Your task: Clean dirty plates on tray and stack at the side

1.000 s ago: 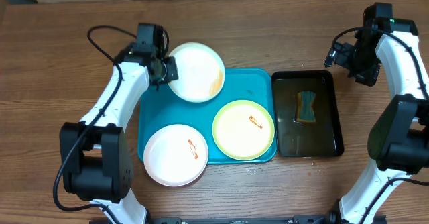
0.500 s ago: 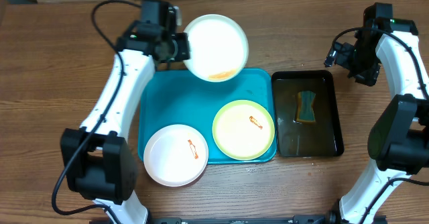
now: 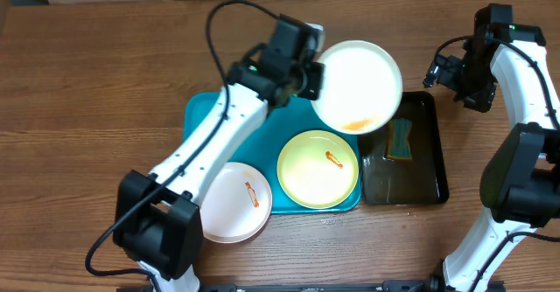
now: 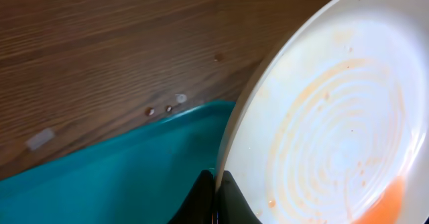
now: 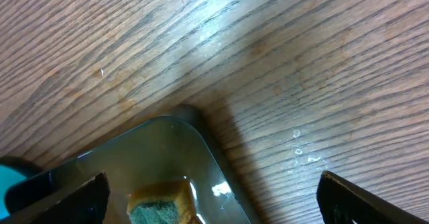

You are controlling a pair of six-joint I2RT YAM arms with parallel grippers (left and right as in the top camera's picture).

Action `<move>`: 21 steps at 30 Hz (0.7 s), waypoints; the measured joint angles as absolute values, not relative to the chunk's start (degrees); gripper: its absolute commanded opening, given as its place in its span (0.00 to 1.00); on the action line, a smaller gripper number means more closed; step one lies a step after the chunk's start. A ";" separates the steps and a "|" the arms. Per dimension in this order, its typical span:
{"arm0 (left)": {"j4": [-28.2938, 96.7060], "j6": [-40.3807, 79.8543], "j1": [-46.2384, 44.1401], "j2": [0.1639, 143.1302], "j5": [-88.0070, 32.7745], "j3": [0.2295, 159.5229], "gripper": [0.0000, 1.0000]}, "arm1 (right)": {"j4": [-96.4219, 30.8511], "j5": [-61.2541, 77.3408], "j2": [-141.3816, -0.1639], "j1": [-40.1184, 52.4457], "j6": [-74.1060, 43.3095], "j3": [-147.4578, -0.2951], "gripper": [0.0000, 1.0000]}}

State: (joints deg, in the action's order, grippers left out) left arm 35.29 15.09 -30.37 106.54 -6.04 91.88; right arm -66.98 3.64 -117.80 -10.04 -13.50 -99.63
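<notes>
Pinched by left gripper (image 4: 216, 198) above black rectangular tray's (image 3: 435, 165) corner: smeared round white plate (image 3: 357, 84); likely next, yellow-green sponge (image 3: 400, 140) for spread-jawed right gripper (image 5: 213, 194).

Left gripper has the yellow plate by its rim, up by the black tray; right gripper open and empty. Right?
No. The plate in the left gripper is white with an orange smear, as the overhead view shows; the yellow plate lies on the blue tray. The rest holds: gripped by its rim, by the black tray, right gripper open and empty.
</notes>
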 measured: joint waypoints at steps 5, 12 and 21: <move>34.15 15.14 -33.85 106.54 -3.97 91.88 0.04 | -60.16 4.12 -117.80 -10.04 -13.50 -99.63 1.00; 32.38 15.51 -36.69 106.54 -1.74 91.88 0.04 | -56.58 6.46 -117.80 -12.40 -14.63 -99.63 1.00; 29.87 14.85 -41.36 106.54 6.07 91.88 0.04 | -56.14 8.12 -117.80 -21.41 -16.29 -99.63 1.00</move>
State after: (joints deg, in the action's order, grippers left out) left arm 29.87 14.85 -41.36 106.54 6.07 91.88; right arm -56.14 8.12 -117.80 -21.41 -16.29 -99.63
